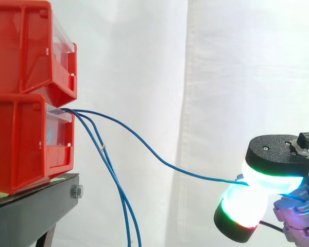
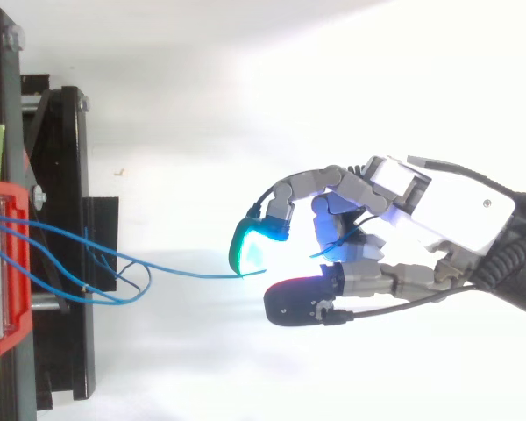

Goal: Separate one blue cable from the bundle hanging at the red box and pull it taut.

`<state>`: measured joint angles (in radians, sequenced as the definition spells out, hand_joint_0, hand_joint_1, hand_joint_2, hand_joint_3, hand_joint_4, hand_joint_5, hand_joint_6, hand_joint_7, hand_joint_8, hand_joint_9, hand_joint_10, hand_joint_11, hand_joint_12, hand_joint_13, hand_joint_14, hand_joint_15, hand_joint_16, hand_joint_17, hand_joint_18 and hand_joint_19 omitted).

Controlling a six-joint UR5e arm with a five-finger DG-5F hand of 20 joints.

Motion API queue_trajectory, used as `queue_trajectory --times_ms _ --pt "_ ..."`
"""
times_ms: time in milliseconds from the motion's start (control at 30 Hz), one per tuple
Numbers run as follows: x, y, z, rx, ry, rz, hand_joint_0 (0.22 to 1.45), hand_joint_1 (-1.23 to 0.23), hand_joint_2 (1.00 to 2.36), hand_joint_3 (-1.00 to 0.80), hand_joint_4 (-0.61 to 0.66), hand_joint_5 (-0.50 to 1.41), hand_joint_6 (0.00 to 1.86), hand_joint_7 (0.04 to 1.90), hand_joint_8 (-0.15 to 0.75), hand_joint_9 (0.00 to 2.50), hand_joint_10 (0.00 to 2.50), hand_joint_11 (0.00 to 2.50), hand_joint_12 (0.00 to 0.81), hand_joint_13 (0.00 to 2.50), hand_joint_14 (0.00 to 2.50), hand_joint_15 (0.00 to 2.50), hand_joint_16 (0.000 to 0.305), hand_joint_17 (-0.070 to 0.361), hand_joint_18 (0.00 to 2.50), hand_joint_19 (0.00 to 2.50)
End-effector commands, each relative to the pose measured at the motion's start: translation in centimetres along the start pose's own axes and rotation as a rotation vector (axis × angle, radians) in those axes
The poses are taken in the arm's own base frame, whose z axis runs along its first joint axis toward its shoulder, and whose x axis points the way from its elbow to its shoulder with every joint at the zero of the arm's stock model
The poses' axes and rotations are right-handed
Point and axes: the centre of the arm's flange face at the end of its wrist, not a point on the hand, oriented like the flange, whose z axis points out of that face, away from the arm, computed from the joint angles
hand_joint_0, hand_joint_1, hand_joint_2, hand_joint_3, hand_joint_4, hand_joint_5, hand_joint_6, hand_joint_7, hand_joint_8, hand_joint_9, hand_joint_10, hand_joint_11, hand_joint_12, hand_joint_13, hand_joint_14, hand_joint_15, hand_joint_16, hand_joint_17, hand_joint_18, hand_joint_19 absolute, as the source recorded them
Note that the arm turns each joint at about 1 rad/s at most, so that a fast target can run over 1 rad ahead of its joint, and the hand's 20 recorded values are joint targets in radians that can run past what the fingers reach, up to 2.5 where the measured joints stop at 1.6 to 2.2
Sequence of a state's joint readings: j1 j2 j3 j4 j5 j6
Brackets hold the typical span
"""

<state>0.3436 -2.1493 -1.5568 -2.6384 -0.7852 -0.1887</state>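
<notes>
Curtain: the white curtain [image 1: 232, 77] backs the whole work area and gives a plain ground behind the thin wires.
Red bins: two red bins [image 1: 26, 51] are stacked at 9 o'clock in the side view. The cables leave from the front of the lower bin [image 1: 20, 149].
Stand: the black stand [image 1: 36, 206] carries the bins and keeps the cable exit fixed.
Hand: the hand [image 2: 421, 206] sits at 4 o'clock in the side view, well apart from the bins. That distance takes up slack.
Bundle: the other cables [image 1: 124, 206] hang slack from the lower bin toward 6 o'clock, clear of the hand.
Blue cable: one blue cable [image 2: 197, 274] runs from the bin front toward 4 o'clock into the hand, split from the bundle just beyond the exit. It shows a shallow sag and is judged not fully taut.
Fingertips: the glowing pads [image 2: 250, 247] are clenched on the blue cable, pinching it. A pinch suits a thin wire under rising tension.
Next move: further travel toward 3 o'clock appears necessary.
</notes>
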Motion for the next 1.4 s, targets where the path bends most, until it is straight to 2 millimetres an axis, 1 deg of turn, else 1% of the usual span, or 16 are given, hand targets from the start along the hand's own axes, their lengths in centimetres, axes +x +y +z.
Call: queue_trajectory --times_ms 0,1367 --pt "0.00 0.00 -0.01 0.000 0.000 0.000 0.70 -0.77 1.02 -0.15 -0.03 -0.21 0.88 1.06 0.283 0.68 2.25 1.32 0.338 0.65 2.50 1.50 0.031 0.070 1.18 1.80" --pt "0.02 -0.09 0.00 0.001 0.000 -0.001 0.70 -0.77 1.02 -0.16 -0.04 -0.21 0.88 1.06 0.277 0.69 2.23 1.32 0.337 0.65 2.50 1.50 0.031 0.069 1.17 1.80"
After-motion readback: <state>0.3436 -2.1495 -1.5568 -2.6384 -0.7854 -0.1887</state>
